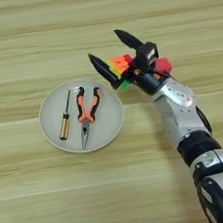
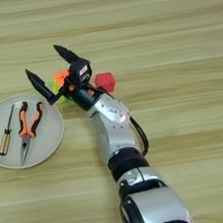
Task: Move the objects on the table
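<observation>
My right gripper (image 1: 104, 45) is open, its two black fingers spread wide and pointing up and to the left. The multicolour puzzle cube (image 1: 121, 65) sits on the table below the raised gripper, partly hidden by the gripper body. The plain red cube (image 2: 105, 81) rests on the table (image 1: 55, 192) just right of the gripper. The orange-handled pliers (image 1: 87, 112) and the thin amber-handled screwdriver (image 1: 65, 119) lie side by side on the round grey plate (image 1: 109, 120), left of the gripper.
The silver forearm (image 1: 179, 108) runs from the bottom right up to the gripper, crossing the table's right middle. The plate's right rim lies close to the lower finger.
</observation>
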Motion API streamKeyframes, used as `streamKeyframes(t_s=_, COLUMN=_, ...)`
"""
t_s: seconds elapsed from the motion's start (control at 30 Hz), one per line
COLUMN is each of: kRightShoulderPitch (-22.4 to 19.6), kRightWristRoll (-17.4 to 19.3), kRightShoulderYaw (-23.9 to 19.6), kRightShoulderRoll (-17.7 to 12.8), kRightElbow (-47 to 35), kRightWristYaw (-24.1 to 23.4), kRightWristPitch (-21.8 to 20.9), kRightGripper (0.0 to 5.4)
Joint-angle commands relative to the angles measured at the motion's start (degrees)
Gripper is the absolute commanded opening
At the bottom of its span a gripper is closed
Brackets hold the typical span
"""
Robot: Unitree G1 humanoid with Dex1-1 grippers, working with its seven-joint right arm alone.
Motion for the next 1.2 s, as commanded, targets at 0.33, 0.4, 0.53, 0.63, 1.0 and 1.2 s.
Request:
streamKeyframes(t_s=0.33, kRightShoulderPitch=1.74, kRightWristRoll=-2.72, kRightShoulderYaw=7.25, kRightShoulderRoll=-1.27, kRightElbow=-10.04, kRightWristYaw=5.13, kRightWristPitch=16.69, kRightGripper=5.39)
streamKeyframes(t_s=0.4, kRightShoulderPitch=1.97, kRightWristRoll=-4.42, kRightShoulderYaw=8.06, kRightShoulderRoll=-1.36, kRightElbow=-10.61, kRightWristYaw=3.38, kRightWristPitch=19.41, kRightGripper=5.39)
streamKeyframes(t_s=0.53, kRightShoulderPitch=2.35, kRightWristRoll=-4.36, kRightShoulderYaw=8.04, kRightShoulderRoll=-0.83, kRightElbow=-14.02, kRightWristYaw=1.05, kRightWristPitch=26.40, kRightGripper=5.39)
streamKeyframes(t_s=0.63, kRightShoulderPitch=3.41, kRightWristRoll=-3.90, kRightShoulderYaw=8.91, kRightShoulderRoll=-0.54, kRightElbow=-21.20, kRightWristYaw=-1.38, kRightWristPitch=35.73, kRightGripper=5.39)
streamKeyframes(t_s=1.0, kRightShoulderPitch=3.11, kRightWristRoll=-9.49, kRightShoulderYaw=12.62, kRightShoulderRoll=-1.26, kRightElbow=-38.42, kRightWristYaw=-13.92, kRightWristPitch=62.06, kRightGripper=5.39)
streamKeyframes(t_s=1.2, kRightShoulderPitch=3.86, kRightWristRoll=-11.27, kRightShoulderYaw=15.41, kRightShoulderRoll=-2.09, kRightElbow=-42.00, kRightWristYaw=-15.23, kRightWristPitch=67.05, kRightGripper=5.39)
